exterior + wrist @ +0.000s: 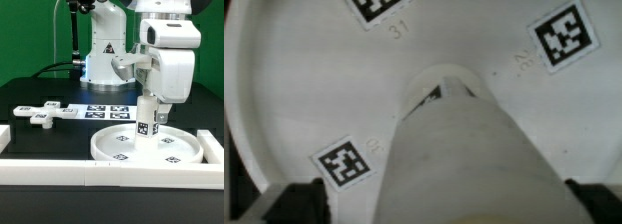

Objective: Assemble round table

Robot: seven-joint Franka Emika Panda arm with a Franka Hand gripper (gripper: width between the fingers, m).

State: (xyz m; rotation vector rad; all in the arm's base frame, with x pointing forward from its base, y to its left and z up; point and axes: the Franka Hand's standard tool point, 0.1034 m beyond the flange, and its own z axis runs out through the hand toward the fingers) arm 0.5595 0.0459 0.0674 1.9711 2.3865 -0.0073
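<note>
The large white plastic rimmed disc (145, 147) w/ small black-and-white square tags lies flat on the dark table (40, 90), just inside the long white border wall (100, 172) at the near edge; a short white tagged cylinder leg (149, 117) stands upright on the disc, about at its centre, base touching the disc face; in the wrist view the leg (464, 150) fills the middle, disc surface (304, 90) w/ tags around it; the gripper (150, 100) sits directly above the leg, fingers (292, 200) wide apart on either side of it, not clamped on the leg as far as can be seen; the white cross-shaped foot (45, 113) lies flat, well apart from the disc toward the exterior view's left; the marker board (106, 111) lies just behind the disc; robot base (103, 60) stands further behind.
</note>
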